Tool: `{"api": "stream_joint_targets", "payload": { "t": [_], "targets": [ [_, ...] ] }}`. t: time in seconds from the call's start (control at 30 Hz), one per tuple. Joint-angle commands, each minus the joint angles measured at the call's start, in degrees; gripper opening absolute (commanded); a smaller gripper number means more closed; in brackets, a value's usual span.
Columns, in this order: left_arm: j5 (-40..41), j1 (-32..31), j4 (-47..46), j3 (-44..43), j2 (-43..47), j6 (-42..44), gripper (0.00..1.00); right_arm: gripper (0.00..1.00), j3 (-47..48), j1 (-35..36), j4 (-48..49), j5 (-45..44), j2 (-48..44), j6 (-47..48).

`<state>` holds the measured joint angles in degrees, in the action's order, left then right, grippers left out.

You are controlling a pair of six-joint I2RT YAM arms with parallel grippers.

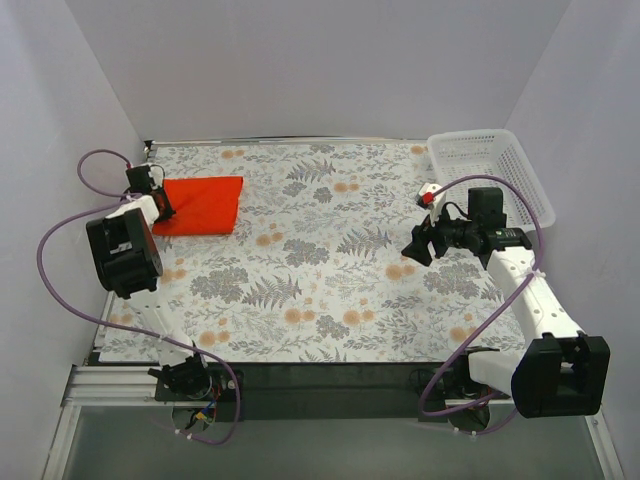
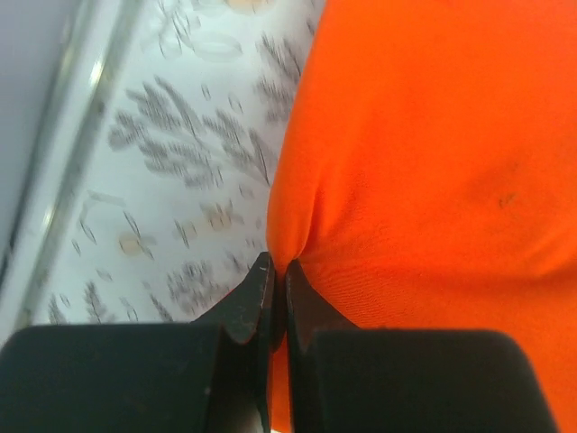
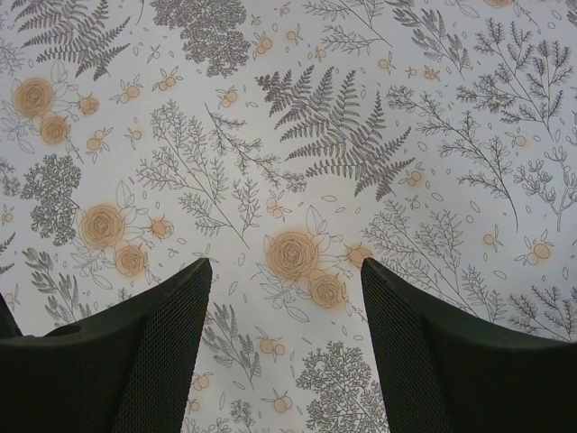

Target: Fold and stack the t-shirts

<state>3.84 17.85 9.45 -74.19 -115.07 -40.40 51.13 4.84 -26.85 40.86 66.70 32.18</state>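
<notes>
I saw one plain bright orange-red t-shirt [image 1: 205,204] of thin, soft cloth, folded into a flat, roughly square packet. It lay at the far left of the bench [image 1: 330,290], close to the left wall. Its surface was smooth and without print; the left wrist view showed the t-shirt [image 2: 433,162] with a fine weave and one tiny dark fleck.

The left hand [image 1: 161,203] sat at the packet's left edge. In its wrist view the left hand [image 2: 274,273] had its two black pointed fingers pressed almost together on the edge of the cloth, which puckered into a small crease right at the tips.

The bench [image 3: 288,108] was covered in a pale sheet printed with grey ferns and leaves and small orange flowers.

The right hand [image 1: 414,246] hung over the right half of the bench, well apart from the t-shirt. Its broad black fingers [image 3: 162,343], faced with a fine mesh texture, were spread wide with nothing between them; the right hand [image 3: 287,267] showed only the floral print below.

A white mesh plastic basket [image 1: 520,165], rectangular, stood at the far right corner. Purple cables [image 1: 50,272] looped beside the arms.
</notes>
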Motion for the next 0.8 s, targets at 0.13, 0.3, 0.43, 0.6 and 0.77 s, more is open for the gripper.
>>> {"api": "stream_joint_targets", "payload": {
  "t": [0.13,0.3,0.43,0.6,0.77],
  "targets": [
    [6.3,0.3,5.9,-7.5,-0.7,-2.7,0.39,0.63,-0.2,-0.4,0.7,1.5,-0.2,1.0],
    [5.0,0.3,5.2,-6.7,10.5,-11.0,0.62,0.63,-0.3,-0.3,0.7,1.7,-0.2,1.2],
    [-3.7,0.2,3.5,-1.3,23.3,-19.6,0.74,0.63,-0.8,-0.4,0.7,0.2,-1.3,1.8],
    [-26.4,-3.2,-1.3,13.7,43.8,-23.2,0.81,0.63,-1.6,-0.9,2.7,-8.8,-4.8,1.0],
    [-37.5,-8.1,-0.1,23.9,62.0,-21.3,0.93,0.87,-4.6,-3.8,10.3,-25.1,-16.1,-6.1]
  ]
}}
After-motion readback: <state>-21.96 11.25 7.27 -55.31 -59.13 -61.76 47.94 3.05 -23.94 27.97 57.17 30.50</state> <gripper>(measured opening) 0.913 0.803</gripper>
